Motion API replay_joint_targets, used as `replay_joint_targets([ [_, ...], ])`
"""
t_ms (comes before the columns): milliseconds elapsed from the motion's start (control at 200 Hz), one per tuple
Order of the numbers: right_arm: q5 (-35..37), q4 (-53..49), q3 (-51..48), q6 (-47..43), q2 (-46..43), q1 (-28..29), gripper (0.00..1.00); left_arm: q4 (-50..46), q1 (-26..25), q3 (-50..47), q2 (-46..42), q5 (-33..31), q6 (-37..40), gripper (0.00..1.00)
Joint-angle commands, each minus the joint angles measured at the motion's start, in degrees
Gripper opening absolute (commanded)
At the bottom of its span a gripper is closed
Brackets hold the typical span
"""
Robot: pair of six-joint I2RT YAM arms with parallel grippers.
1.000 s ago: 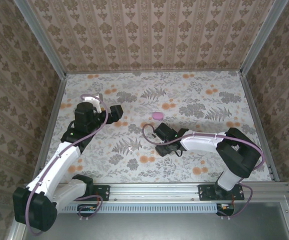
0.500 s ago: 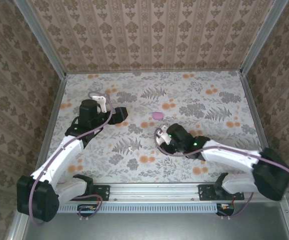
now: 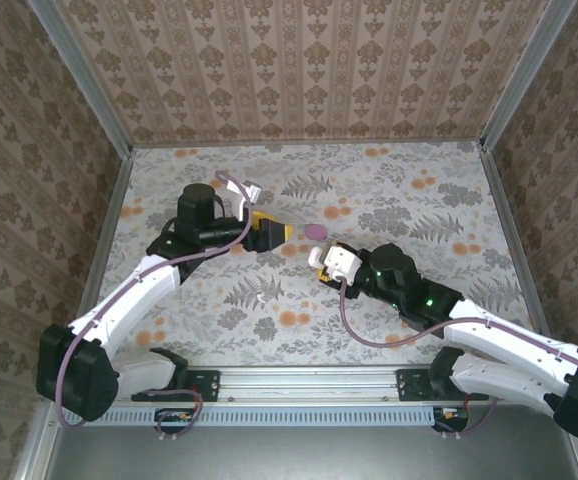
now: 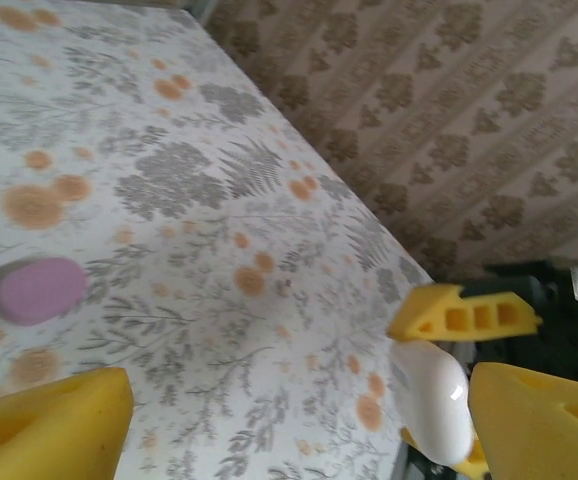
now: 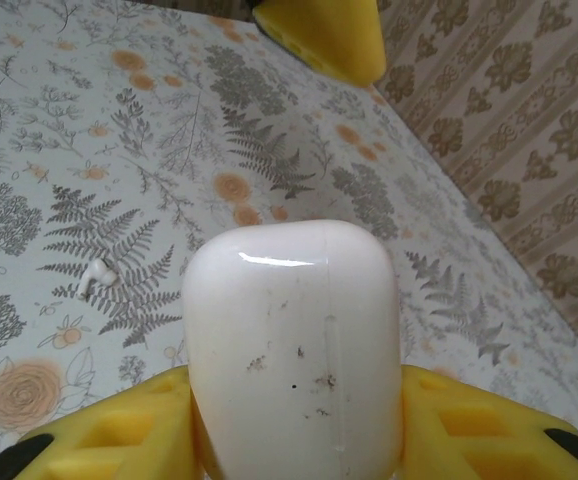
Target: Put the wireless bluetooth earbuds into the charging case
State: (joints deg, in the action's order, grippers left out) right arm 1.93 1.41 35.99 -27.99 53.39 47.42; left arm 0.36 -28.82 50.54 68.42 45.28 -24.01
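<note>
Charging case point(image 5: 294, 340) is closing the row over the bench's point(image 3: 419, 190) middle: left gripper point(image 3: 271, 230) hanging wide open, one smooth pink oval point(image 3: 315, 231) lying flat, then the case itself, one glossy white rounded shell, pinched by the right gripper point(image 5: 294, 430).

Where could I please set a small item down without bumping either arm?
Bare table runs along the back wall and into the far right corner. The middle is crowded: left fingers, pink piece and white case cluster together.
</note>
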Motion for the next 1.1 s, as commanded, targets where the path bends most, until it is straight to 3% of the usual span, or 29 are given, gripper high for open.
replay_joint_targets([
  [0, 1.7, 1.5, 2.24, -2.55, 0.56, 0.29, 0.38, -0.6, -1.45, 2.72, -0.44, 3.64, 3.16, 0.85],
  [505, 3.24, 5.52, 3.2, -2.19, 1.77, 0.26, 0.38, -2.06, -7.61, 4.03, 3.24, 5.96, 3.18, 0.76],
  [1095, 4.83, 7.74, 5.2, -0.15, 4.63, 0.23, 0.39, -4.28, -9.77, 6.67, 8.1, 4.77, 4.58, 0.53],
])
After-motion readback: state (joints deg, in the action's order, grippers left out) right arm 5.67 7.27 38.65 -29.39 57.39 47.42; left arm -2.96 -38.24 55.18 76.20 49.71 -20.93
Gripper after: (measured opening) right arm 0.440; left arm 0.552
